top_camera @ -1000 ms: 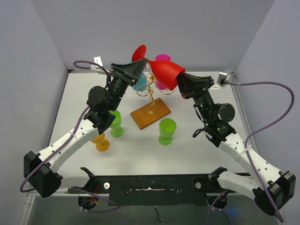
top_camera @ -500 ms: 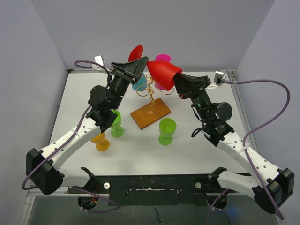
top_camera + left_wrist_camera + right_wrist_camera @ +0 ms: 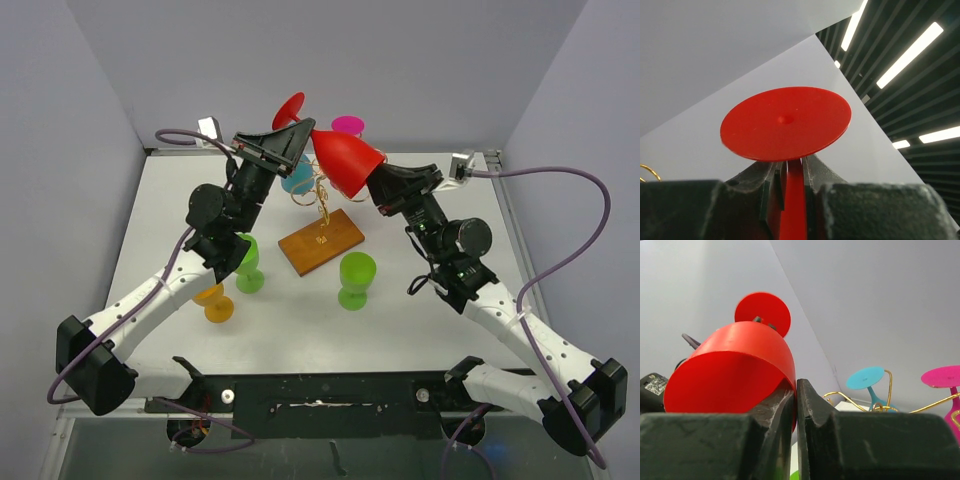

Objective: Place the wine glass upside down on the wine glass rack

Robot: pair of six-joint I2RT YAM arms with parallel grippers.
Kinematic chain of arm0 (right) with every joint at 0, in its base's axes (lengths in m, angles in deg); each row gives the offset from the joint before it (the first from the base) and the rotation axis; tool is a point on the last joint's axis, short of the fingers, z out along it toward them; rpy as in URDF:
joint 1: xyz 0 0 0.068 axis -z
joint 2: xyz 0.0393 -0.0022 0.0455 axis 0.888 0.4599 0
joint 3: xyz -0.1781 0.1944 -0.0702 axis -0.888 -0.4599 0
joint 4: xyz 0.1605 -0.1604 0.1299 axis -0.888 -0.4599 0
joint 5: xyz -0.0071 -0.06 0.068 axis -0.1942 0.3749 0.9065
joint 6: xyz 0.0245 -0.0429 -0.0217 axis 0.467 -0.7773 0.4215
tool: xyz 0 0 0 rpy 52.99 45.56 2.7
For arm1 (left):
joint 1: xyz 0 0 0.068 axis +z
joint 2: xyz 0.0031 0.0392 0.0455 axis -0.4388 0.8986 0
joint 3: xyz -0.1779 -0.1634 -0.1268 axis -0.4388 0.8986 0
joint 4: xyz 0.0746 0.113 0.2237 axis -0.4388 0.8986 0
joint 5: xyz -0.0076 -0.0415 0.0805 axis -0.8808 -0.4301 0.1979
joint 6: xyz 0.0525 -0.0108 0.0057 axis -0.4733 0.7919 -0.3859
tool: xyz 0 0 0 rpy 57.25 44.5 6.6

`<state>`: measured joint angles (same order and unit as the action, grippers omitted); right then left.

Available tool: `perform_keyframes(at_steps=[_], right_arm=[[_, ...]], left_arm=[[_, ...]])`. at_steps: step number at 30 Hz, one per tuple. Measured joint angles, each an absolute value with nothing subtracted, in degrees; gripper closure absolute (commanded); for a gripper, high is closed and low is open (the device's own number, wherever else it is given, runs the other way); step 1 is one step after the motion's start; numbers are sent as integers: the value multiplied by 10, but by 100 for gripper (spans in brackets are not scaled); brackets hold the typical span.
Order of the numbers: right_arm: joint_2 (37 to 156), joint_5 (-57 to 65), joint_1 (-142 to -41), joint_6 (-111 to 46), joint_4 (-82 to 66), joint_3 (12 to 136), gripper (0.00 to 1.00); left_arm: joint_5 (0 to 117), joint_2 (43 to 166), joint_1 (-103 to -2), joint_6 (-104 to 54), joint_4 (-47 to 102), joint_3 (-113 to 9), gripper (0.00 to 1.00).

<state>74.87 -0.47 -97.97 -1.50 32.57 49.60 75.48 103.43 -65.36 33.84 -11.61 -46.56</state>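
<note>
Wine glass point(image 3: 345, 163) is held tilted above the wine glass rack point(image 3: 325, 240), stem clamped in left pincer point(image 3: 791, 167), bowl rim pinched by right pincer point(image 3: 795, 390) (both clenched); stem grip should be verified before rim is released.

There are six wine glasses (red point(image 3: 345, 162), teal point(image 3: 298, 182), pink point(image 3: 348, 125), orange point(image 3: 218, 305), two green point(image 3: 357, 277) point(image 3: 248, 266)) and one wine glass rack point(image 3: 322, 243).

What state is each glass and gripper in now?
red wine glass, airborne, tilted
left gripper, shut on its stem
right gripper, shut on its bowl
teal glass, hanging inverted on wine glass rack
pink glass, hanging inverted there
right green glass, upright
left green glass, upright
orange glass, partly hidden
</note>
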Motion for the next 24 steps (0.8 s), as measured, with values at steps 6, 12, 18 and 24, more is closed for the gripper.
perform_keyframes(at_steps=[6, 12, 18, 24], right_arm=[[748, 11, -981, -10, 306, 489, 74], [716, 2, -983, -15, 269, 486, 55], [640, -27, -983, -38, 210, 470, 41], [590, -69, -983, -70, 114, 477, 36]], left_arm=[[747, 1034, -656, 339, -125, -473, 99], [747, 1035, -653, 312, -119, -487, 100], [741, 1035, -647, 262, -115, -493, 100], [698, 1033, -642, 159, -94, -506, 100]])
